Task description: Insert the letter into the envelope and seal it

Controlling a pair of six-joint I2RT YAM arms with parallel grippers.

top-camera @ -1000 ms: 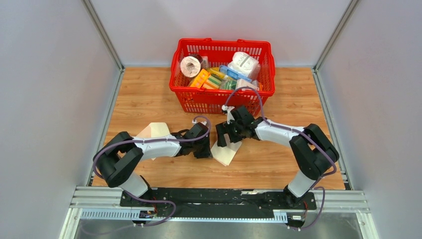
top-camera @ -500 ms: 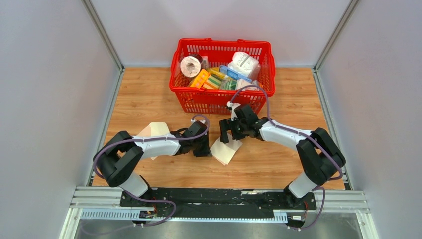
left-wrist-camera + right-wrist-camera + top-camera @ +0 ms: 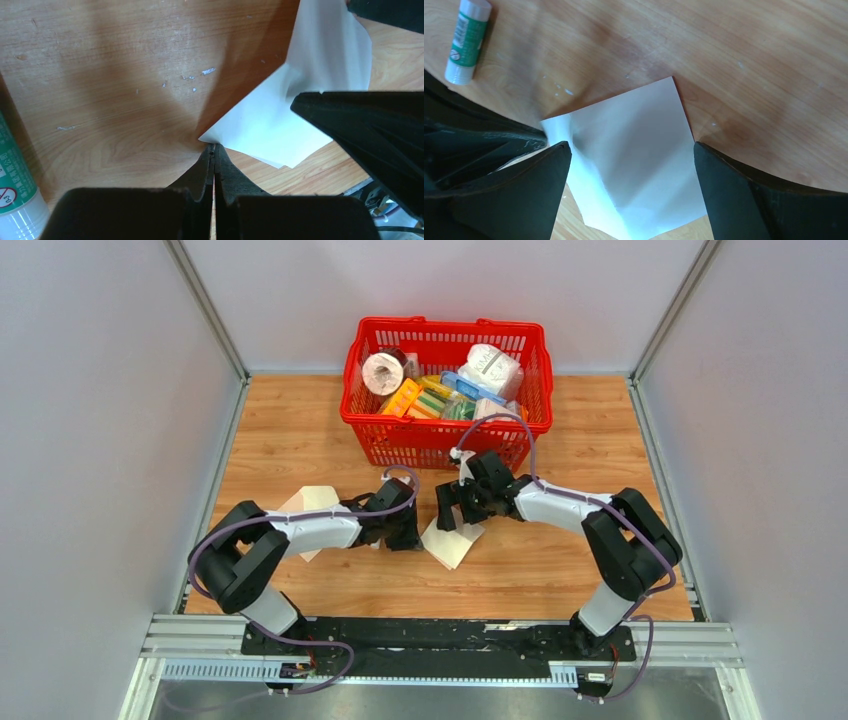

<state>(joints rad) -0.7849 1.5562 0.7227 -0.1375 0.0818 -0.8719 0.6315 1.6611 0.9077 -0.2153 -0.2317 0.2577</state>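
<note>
The letter, a plain white sheet, lies on the wooden table between the two arms. It also shows in the left wrist view and the right wrist view. My left gripper is shut, its tips pinching the sheet's left corner, which bends up a little. My right gripper is open and hovers over the sheet, one finger to each side, holding nothing. The tan envelope lies to the left, partly hidden under my left arm.
A red basket full of groceries stands right behind the grippers. A green-and-white glue stick lies on the table by the left gripper and shows in the left wrist view. Grey walls close in both sides.
My right gripper shifted slightly back and then left again above the letter, still open. My left gripper stays shut at the letter's left corner. The letter has barely moved.
</note>
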